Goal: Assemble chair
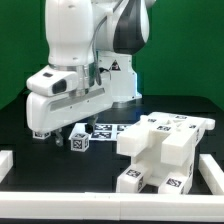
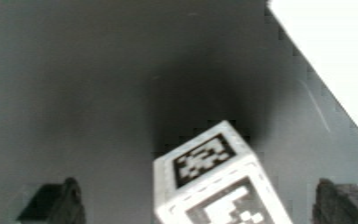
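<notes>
My dark fingers stand wide apart, gripping nothing, either side of the small matte white tagged plastic block on the black worktop, near the half-built blocky white chair; closing off-centre could, I reckon, twist or topple it.

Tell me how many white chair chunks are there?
3: a small piece beside the marker board, another at the left under the gripper, and a big cluster at the exterior view's right. More may be hidden.

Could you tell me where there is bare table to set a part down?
The black table is bare between the small tagged block, the front white rail and the chair assembly. It is crowded around the marker board behind that block.
</notes>
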{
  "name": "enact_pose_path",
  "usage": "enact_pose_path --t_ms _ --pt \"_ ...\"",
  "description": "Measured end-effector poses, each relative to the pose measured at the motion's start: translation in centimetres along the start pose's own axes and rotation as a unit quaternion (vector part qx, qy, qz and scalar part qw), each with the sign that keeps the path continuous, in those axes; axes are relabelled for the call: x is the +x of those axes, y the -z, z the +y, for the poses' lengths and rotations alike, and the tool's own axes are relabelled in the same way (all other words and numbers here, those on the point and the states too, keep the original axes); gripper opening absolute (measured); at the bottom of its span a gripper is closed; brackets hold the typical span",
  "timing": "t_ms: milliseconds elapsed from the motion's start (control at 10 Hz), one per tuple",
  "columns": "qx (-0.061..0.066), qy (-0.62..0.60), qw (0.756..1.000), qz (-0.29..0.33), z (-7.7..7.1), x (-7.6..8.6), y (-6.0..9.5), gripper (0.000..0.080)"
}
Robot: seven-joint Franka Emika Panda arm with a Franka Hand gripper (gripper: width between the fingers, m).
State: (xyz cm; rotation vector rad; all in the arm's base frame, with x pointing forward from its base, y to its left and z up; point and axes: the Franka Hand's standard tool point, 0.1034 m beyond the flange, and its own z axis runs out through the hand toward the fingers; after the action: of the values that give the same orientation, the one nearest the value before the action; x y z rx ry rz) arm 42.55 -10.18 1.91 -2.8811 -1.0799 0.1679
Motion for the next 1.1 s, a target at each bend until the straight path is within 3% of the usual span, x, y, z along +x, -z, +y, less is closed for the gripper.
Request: enact_pose_path --t_ms 300,400,600,900,1000,1100 --pt "-0.003 -0.106 0.994 0.002 0.0 0.0 -0.1 0.0649" --pt "0.004 -0.172 0.985 -0.001 -0.2 0.1 -0.1 0.0649" --pt "0.038 -0.345 0.937 -0.034 -0.6 0.9 0.2 0.0649" --pt "0.045 -0.346 0.936 -0.041 -0.3 1.2 0.2 0.0649" --pt "0.078 -0.367 0.925 -0.068 -0.8 0.5 -0.2 0.0649" --pt "0.118 -0.375 0.912 -0.114 -0.3 0.5 0.3 0.0649"
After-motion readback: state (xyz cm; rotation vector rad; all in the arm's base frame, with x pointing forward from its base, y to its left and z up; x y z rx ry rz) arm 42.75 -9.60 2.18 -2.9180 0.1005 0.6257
